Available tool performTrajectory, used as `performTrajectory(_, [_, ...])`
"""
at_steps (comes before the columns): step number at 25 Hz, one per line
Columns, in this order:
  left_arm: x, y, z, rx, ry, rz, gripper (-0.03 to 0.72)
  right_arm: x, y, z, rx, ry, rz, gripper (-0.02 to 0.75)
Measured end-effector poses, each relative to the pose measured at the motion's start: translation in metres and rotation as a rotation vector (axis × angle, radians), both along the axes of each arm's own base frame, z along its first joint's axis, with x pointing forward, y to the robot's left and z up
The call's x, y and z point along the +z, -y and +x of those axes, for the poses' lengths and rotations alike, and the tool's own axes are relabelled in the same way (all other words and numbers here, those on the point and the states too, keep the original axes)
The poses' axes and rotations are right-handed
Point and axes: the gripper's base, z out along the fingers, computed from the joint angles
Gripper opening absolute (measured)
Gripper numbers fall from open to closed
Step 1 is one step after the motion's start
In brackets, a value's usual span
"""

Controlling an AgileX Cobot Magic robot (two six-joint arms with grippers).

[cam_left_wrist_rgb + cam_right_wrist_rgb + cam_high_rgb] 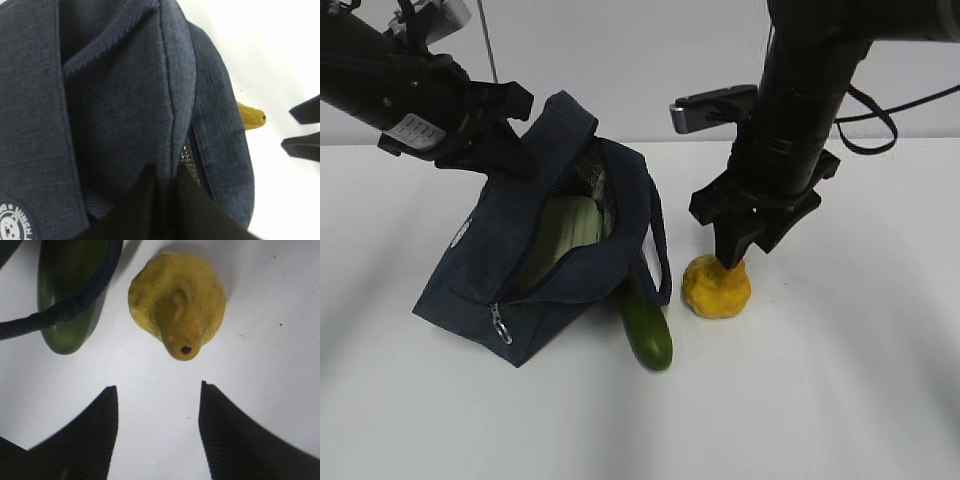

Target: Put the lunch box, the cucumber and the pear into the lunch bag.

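Nearest the exterior camera lies the cucumber [648, 336], dark green, flat on the white table [840, 400], its far end tucked under the lunch bag [520, 270]. That navy bag is the landmark: it stands tipped, its zipped mouth gaping, and the pale sage lid of the lunch box [565, 235] shows inside against the silvery lining. A strap handle [658, 250] of the bag droops over the cucumber. Right of the bag, just beyond the cucumber, sits the lumpy yellow pear [717, 288], apart from both.

Above the pear hangs the right gripper [159, 405], its two dark fingers [102, 430] spread wide with bare table between them; in the right wrist view the pear's pointed top faces that gap, and nothing is held. At the bag's upper left edge, the left gripper [505, 145] presses against the fabric; its fingers meet the cloth near the zipper, but whether they pinch it cannot be told.
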Motion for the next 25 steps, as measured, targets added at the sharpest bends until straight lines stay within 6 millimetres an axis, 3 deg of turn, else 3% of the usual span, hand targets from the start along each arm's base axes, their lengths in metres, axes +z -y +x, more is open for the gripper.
performTrajectory(19, [0.000, 0.000, -0.001, -0.006, -0.010, 0.001, 0.012, -0.036, -0.005, 0.009, -0.018, 0.024, 0.026, 0.406])
performTrajectory(21, [0.000, 0.000, -0.001, -0.008, -0.012, 0.002, 0.012, -0.037, -0.005, 0.009, -0.018, 0.024, 0.026, 0.393])
performTrajectory(25, [-0.001, 0.000, -0.002, -0.011, -0.015, 0.003, 0.012, -0.036, -0.005, 0.010, -0.012, 0.029, 0.027, 0.294])
